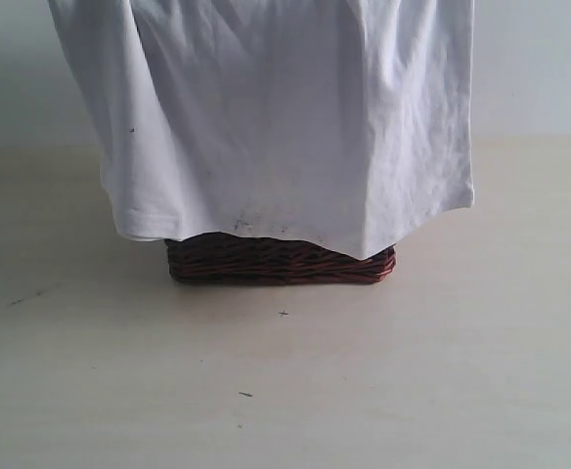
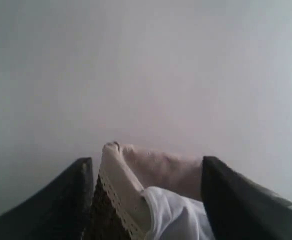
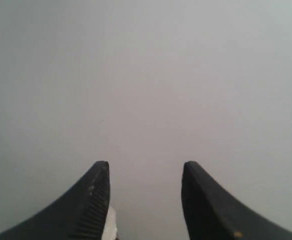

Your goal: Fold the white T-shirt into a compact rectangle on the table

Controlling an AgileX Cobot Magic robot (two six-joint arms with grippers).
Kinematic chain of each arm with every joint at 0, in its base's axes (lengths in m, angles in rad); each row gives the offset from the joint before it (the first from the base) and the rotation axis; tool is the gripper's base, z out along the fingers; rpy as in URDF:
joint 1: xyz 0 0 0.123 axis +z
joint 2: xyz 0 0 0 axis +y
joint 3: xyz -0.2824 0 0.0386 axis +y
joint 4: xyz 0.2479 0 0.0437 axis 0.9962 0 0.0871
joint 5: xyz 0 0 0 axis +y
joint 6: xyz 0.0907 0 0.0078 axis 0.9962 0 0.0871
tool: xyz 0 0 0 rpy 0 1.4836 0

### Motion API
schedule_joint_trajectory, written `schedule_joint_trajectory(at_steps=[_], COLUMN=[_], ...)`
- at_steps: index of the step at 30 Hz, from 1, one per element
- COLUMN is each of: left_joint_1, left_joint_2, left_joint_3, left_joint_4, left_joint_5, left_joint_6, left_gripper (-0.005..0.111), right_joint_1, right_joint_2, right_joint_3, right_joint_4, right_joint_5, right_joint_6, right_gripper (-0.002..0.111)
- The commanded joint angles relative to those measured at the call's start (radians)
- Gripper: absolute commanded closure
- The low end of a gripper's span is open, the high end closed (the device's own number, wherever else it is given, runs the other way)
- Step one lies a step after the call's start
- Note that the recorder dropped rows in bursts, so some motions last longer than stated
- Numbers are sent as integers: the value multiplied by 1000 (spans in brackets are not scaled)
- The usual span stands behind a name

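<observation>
The white T-shirt (image 1: 285, 117) hangs spread from above the top of the exterior view, and its hem drapes over the dark wicker basket (image 1: 281, 262) on the table (image 1: 285, 391). Neither gripper shows in that view, and what holds the shirt up is hidden. My left gripper (image 2: 147, 160) has its fingers wide apart. A fold of the shirt (image 2: 178, 217) lies low between them, in front of the basket's lace-edged liner (image 2: 131, 175). My right gripper (image 3: 145, 164) is open against a blank wall, with a scrap of white cloth (image 3: 110, 222) beside one finger.
The basket stands mid-table, mostly hidden behind the shirt. A few small dark specks (image 1: 284, 313) mark the tabletop in front of it. A pale wall (image 1: 540, 59) runs behind the table.
</observation>
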Motion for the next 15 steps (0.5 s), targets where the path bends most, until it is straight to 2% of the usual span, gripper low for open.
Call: schedule_joint_trajectory(at_steps=[1,4,5,8,11,15], left_joint_1=[2,2,2,2,2,28], left_joint_2=[163,272,306,388,434,450], left_joint_3=[-103,-200,-236,-335,-414,-458], left_joint_4=[296,498,551,651,723,723], left_joint_5=[-55,-138,-164,-233,-297,-352], left_joint_6=[-317,-539,-587,-655,-722,-721], left_gripper=[45,45,45,45,45,45], right_joint_1=[-4,-4,-4,-4,-4,-4], right_joint_2=[122,203,240,320,380,406], right_joint_3=[-60,-121,-156,-253,-352,-436], right_joint_4=[154,427,531,786,881,919], right_joint_5=[115,199,249,380,489,581], right_joint_6=[-205,-499,-652,-926,-1024,-1117], right_gripper=[62,62,62,62,62,62])
